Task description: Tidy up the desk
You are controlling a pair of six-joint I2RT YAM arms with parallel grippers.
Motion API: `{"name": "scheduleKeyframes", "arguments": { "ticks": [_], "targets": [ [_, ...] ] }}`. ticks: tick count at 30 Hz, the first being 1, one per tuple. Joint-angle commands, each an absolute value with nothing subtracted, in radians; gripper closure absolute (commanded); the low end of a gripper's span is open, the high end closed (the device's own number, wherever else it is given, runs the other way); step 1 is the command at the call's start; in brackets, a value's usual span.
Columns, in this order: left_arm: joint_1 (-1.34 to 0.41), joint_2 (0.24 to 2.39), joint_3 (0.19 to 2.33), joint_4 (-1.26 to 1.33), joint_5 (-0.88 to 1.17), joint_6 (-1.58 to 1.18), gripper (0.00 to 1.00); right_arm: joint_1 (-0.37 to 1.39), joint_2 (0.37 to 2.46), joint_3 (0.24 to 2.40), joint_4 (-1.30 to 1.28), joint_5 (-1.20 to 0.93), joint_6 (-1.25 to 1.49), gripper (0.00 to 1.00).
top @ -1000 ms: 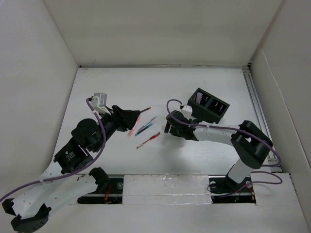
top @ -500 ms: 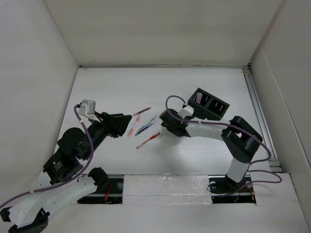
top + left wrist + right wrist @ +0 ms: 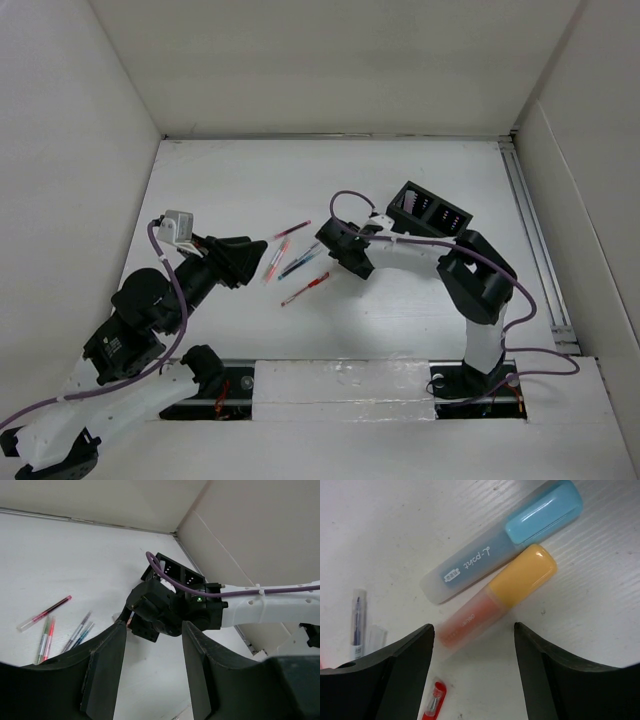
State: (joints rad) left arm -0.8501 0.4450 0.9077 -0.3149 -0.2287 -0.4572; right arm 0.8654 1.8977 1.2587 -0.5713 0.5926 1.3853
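Walls of white panel [image 3: 330,70] close the left, far and right edges of the large flat matte white surface [image 3: 230,180]. Slim red and blue pens [image 3: 300,263] lie loose at its middle, well apart from the far wall. Left hand [image 3: 262,245] hovers just left of them, half open, empty. Right hand [image 3: 330,238], spread wide and holding nothing, hangs over a blue-capped translucent highlighter [image 3: 500,545] and an orange-capped one [image 3: 495,597], touching side by side. Black compartmented box [image 3: 430,215] sits between it and the right edge.
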Motion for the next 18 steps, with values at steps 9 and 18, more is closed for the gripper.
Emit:
{"name": "scheduleKeyframes", "arguments": {
  "ticks": [9,18],
  "targets": [
    [-0.873,0.440,0.959,-0.307,-0.287,-0.405,0.55,0.871,1.974,1.365,-0.765,0.563,1.391,0.37],
    [-0.873,0.445,0.940,-0.301,-0.291,-0.403,0.55,0.925,1.882,1.235,-0.753,0.557,1.299,0.46]
  ]
}}
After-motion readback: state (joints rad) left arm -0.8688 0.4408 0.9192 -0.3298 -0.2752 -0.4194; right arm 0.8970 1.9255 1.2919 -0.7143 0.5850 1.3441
